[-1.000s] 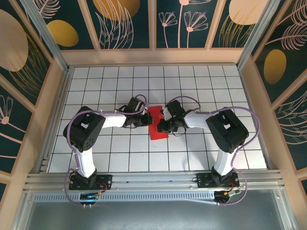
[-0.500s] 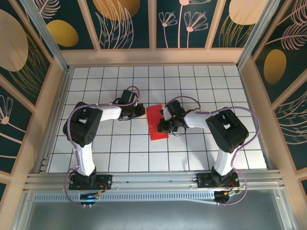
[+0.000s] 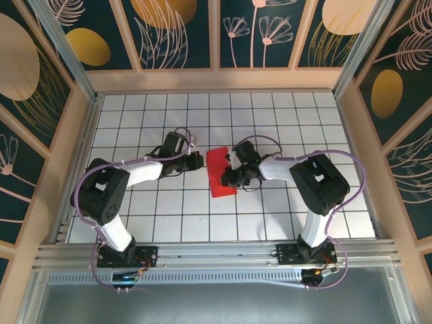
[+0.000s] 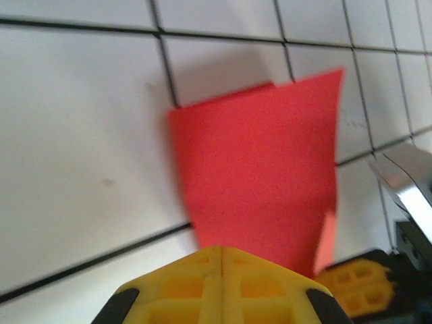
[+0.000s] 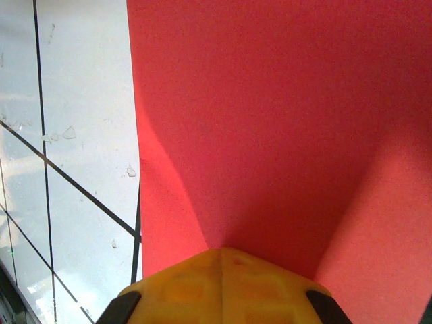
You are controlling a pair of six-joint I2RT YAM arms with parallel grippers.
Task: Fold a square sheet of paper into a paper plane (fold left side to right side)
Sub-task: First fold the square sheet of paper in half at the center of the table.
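The square sheet of paper (image 3: 217,177) lies mid-table as a narrow bright red rectangle, folded over on itself; in the left wrist view its layers (image 4: 256,169) sit slightly offset at the far edge. My left gripper (image 3: 198,160) is shut and empty, just left of the paper, with its yellow fingertips (image 4: 202,270) pointing at the paper's near edge. My right gripper (image 3: 228,177) is shut too. Its tip (image 5: 223,253) rests down on the red surface (image 5: 270,101) near the paper's right side, casting a shadow there.
The white gridded tabletop (image 3: 169,209) surrounds the paper, with low wooden walls (image 3: 81,128) on three sides and a metal rail (image 3: 216,253) at the near edge. The right gripper's yellow finger (image 4: 351,287) shows at the lower right of the left wrist view.
My left gripper has drawn back leftward off the paper and its elbow has swung out to the left. The right gripper and the paper have stayed put.
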